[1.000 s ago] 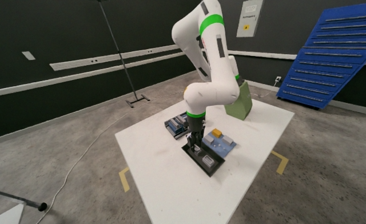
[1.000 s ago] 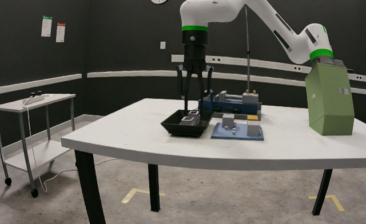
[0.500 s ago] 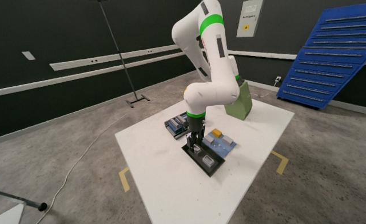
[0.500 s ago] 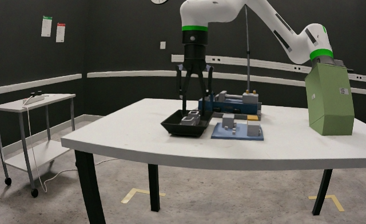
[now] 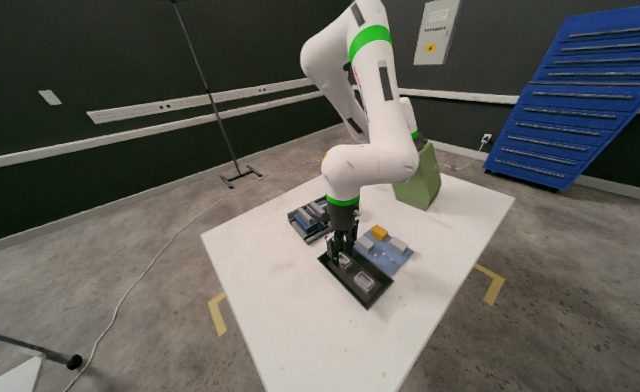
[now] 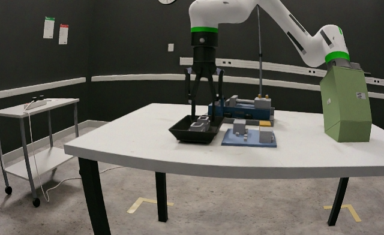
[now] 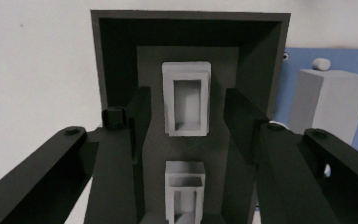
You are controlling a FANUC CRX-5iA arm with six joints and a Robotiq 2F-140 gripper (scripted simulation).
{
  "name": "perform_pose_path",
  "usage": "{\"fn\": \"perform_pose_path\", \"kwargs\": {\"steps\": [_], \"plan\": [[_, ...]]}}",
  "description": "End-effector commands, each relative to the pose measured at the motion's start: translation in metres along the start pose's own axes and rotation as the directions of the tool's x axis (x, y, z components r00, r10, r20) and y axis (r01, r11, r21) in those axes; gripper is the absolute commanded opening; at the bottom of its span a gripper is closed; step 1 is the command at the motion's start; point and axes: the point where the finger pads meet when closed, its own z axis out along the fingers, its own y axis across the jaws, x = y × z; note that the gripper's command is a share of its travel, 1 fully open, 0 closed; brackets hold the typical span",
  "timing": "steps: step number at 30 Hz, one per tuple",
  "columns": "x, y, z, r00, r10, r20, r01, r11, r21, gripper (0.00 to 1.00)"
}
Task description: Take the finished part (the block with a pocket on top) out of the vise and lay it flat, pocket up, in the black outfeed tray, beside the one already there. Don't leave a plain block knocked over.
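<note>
The part [image 7: 186, 105] lies flat, pocket up, on the floor of the tray [image 7: 114, 45], straight below the tool [image 7: 187, 122]. The tool is released: its fingers stand apart on either side of the part, with gaps showing, gripping nothing. A second pocketed block [image 7: 185, 192] lies in the same tray just beside the first, under the tool's body. Right of the tool a blue mat [image 6: 254, 140] carries two upright plain blocks [image 6: 239, 126]. Behind the tool stands the vise [image 6: 244, 109]. All rest on the counter [image 6: 139, 144].
</note>
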Motion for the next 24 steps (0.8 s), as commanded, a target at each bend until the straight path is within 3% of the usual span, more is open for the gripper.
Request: {"fn": "perform_pose_path", "kwargs": {"steps": [1,11,22,24], "plan": [[0.0,-0.001,-0.001,1.0,0.0,0.001,0.0,1.0,0.002,0.46],[0.0,-0.001,-0.009,1.0,0.0,0.001,0.0,1.0,0.002,0.46],[0.0,-0.001,-0.058,1.0,0.0,0.001,0.0,1.0,0.002,0.46],[0.0,-0.001,-0.058,1.0,0.0,0.001,0.0,1.0,0.002,0.46]]}}
